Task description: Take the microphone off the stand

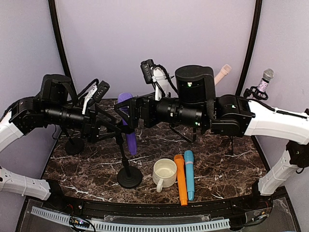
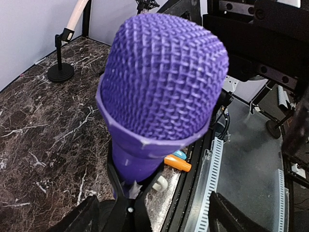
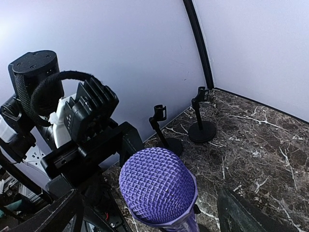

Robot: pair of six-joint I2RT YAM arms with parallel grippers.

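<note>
The purple microphone [image 1: 129, 137] sits clipped in its stand [image 1: 129, 178] mid-table, flanked by the spread left gripper [image 2: 152, 220] and right gripper [image 3: 147, 215] – probably light, rigid and slick, so best pinched on the handle, not the mesh head.

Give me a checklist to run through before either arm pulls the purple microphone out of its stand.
1. Purple microphone seated in the stand's clip: ok.
2. Left gripper open, microphone between its jaws: ok.
3. Right gripper open, facing the microphone's head: ok.
4. Contact with microphone or stand: cannot tell.
5. Room around the stand's base: not ok, white mug and orange microphone close by.
</note>
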